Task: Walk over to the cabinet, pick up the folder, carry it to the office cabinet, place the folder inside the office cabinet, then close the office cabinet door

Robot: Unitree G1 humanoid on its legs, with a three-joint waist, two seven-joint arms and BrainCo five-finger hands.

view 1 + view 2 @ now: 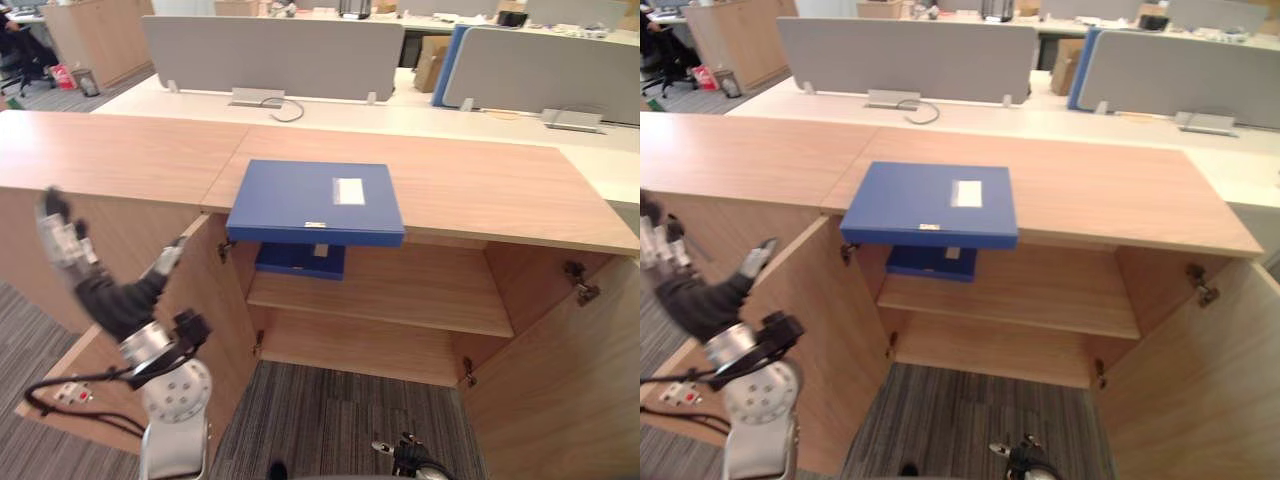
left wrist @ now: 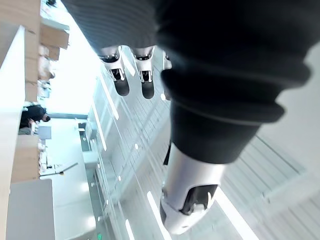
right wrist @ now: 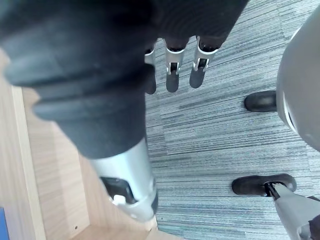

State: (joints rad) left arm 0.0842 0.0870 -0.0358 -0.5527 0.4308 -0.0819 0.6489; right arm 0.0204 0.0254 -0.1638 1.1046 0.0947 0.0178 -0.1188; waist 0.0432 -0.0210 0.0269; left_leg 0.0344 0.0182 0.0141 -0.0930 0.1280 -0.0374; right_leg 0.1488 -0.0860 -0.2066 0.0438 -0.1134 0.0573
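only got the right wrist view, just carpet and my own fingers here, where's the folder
Observer: The blue folder lies flat on the cabinet top, its front edge overhanging the open compartment.
Operator: doors open or shut
Observer: Both are open, the left door and the right door.
Operator: left hand holding anything
Observer: No. The left hand is raised beside the left door, fingers straight and empty.
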